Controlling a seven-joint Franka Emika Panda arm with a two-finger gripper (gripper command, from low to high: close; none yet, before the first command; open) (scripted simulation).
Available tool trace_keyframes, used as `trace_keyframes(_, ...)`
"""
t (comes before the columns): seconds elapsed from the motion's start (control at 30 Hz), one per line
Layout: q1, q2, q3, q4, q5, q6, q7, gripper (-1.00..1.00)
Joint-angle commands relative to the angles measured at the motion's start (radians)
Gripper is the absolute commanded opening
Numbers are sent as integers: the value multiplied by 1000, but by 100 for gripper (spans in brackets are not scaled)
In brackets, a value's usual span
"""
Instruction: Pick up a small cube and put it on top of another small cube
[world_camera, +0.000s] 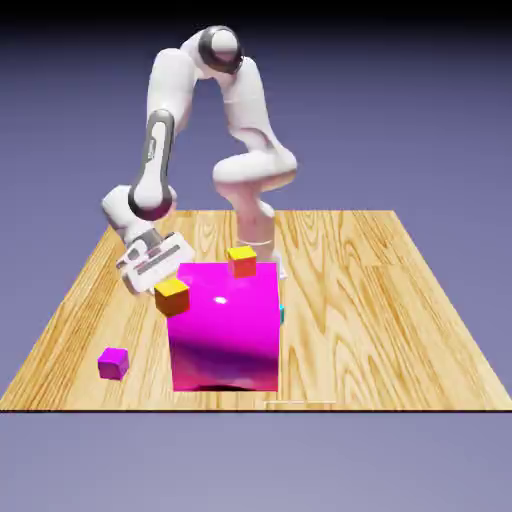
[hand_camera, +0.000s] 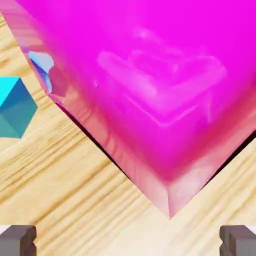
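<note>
A small cube (hand_camera: 15, 107) with cyan and teal faces lies on the wood at the hand view's left edge, beside the big magenta cube (hand_camera: 150, 85) that fills most of that view. In the exterior view only a thin cyan sliver of a small cube (world_camera: 282, 313) shows past the magenta cube's (world_camera: 224, 325) right side. My gripper (hand_camera: 128, 242) is open with nothing between its grey fingertips (hand_camera: 17, 240). In the exterior view the gripper (world_camera: 165, 268) hangs low at the magenta cube's upper left, tilted toward it.
Two orange-and-yellow cubes show, one (world_camera: 172, 296) at the magenta cube's left top corner near my hand, another (world_camera: 241, 261) at its far top edge. A small purple cube (world_camera: 113, 363) sits near the wooden table's (world_camera: 400, 320) front left.
</note>
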Motion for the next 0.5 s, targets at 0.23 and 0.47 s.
trace_keyframes(0.23,178,-19,-289,-33,151,-102,-322,0)
trace_keyframes(0.47,432,-103,-539,-78,362,-178,-585,0)
